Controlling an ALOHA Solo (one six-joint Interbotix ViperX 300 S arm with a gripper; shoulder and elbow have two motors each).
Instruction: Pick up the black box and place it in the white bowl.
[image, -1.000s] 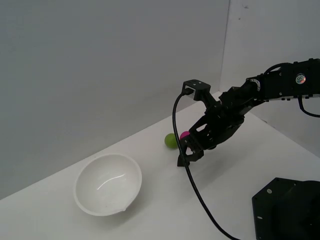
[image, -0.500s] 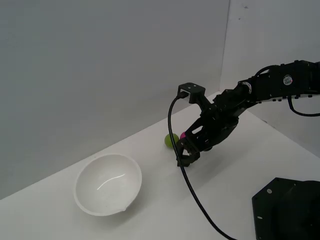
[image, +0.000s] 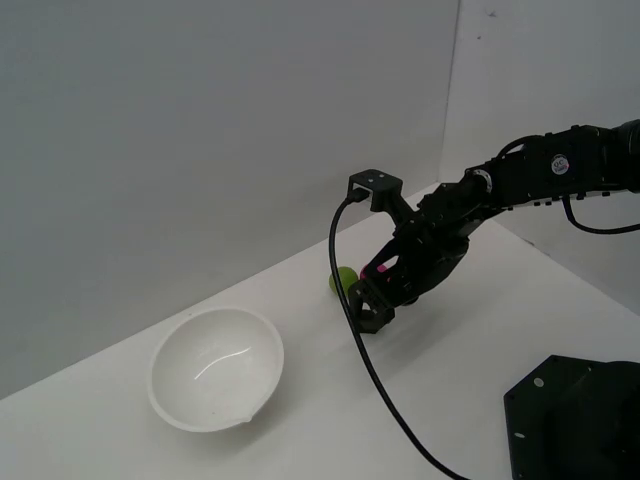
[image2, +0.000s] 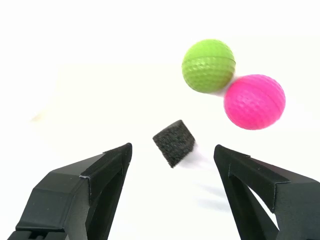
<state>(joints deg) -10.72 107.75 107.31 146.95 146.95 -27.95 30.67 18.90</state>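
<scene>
The black box (image2: 173, 142) is a tiny foam cube lying on the white table, just ahead of my open gripper (image2: 172, 152) and in line with the gap between its fingertips. Nothing is held. In the exterior view my gripper (image: 372, 305) hovers low over the table, and the cube is hidden behind it there. The white bowl (image: 216, 367) stands on the table toward the exterior view's left, well apart from the gripper.
A green ball (image2: 208, 65) and a pink ball (image2: 254, 101) touch each other just beyond the cube; the green ball (image: 344, 279) peeks out beside the gripper. A black base (image: 575, 420) sits at the lower right. A cable (image: 375, 380) trails across the table.
The arm has moved toward the exterior view's left and slightly down in the picture, now covering most of the pink ball. The bowl has not moved.
</scene>
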